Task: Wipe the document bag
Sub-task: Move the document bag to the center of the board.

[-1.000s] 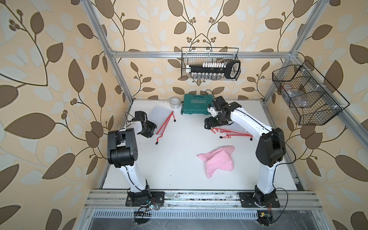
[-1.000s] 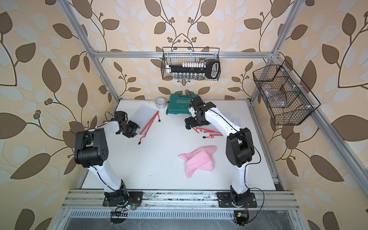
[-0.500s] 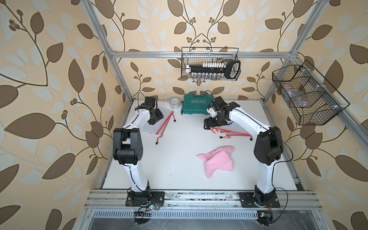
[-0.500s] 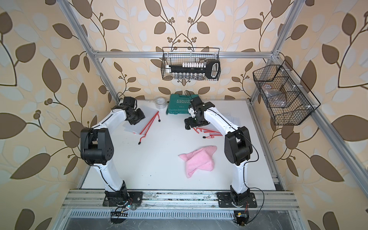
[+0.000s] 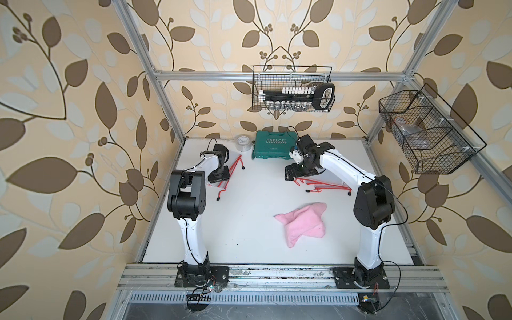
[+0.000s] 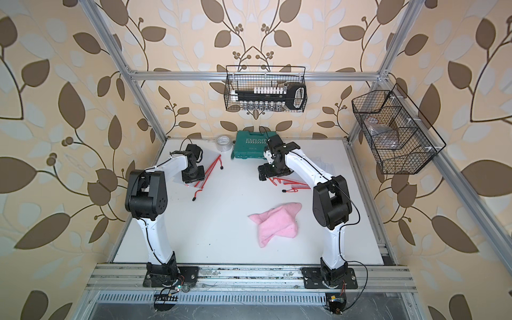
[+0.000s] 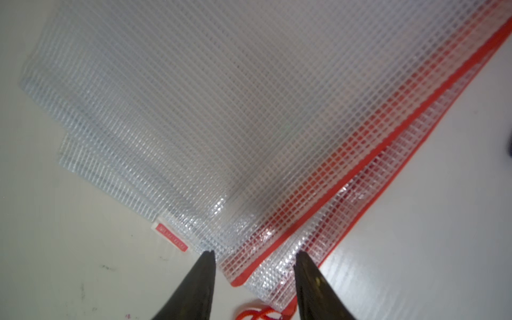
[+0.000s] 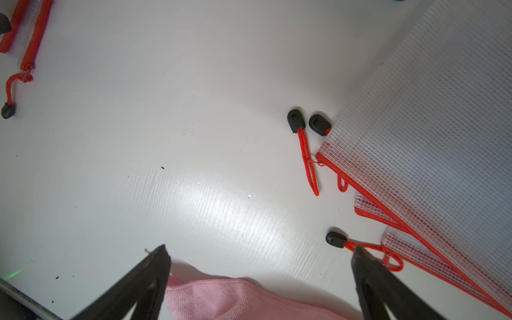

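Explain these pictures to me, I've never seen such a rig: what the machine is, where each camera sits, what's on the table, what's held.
The machine is two white robot arms bolted to the table's front edge, the left arm and the right arm. Each ends in a two-fingered gripper. Two pictures look down on the whole scene from overhead. The other two come from a camera on each wrist, looking past the fingers.

On the white table lie:
- a pile of clear mesh document bags with red zips, below the left gripper
- a second pile near the right gripper
- a pink cloth
- a green tool case
- a roll of tape

Both grippers are open and hold nothing.
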`<state>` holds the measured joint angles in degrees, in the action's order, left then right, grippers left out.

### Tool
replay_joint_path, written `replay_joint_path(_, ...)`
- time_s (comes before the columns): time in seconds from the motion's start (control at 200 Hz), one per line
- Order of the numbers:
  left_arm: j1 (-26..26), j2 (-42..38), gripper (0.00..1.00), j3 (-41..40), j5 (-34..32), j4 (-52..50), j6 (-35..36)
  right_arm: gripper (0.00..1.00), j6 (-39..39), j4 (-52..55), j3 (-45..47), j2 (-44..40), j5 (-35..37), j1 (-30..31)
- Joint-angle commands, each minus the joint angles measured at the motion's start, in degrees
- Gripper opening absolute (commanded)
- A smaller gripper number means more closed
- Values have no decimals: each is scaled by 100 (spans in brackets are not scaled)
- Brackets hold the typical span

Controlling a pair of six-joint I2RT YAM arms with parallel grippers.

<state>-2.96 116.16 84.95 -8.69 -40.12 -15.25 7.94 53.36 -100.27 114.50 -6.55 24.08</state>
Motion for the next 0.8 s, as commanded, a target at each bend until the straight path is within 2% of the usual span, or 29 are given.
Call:
replay_joint_path(0.0, 15, 159, 50, 51, -264, -164, 180, 98, 67, 16, 104, -110, -80, -12)
replay_joint_path(0.275, 15, 280, 52, -95, -8, -154, 176, 98, 93, -17, 157, -112, -111, -1)
replay_joint_path(0.385, 26, 382, 50, -168, 91, -176, 118, 98, 85, -18, 155, -119, -105, -3)
replay_joint_path(0.46, 61, 511, 42, -156, 136, -284, 42, 98, 78, -11, 165, -133, -50, -7)
replay_joint_path(0.57, 159, 636, 8, -222, 350, -307, -43, 98, 67, -21, 174, -172, -31, -15)
replay_joint_path(0.795, 199, 580, 0, -285, 364, -267, -66, 98, 84, -79, 263, -217, -48, -2)
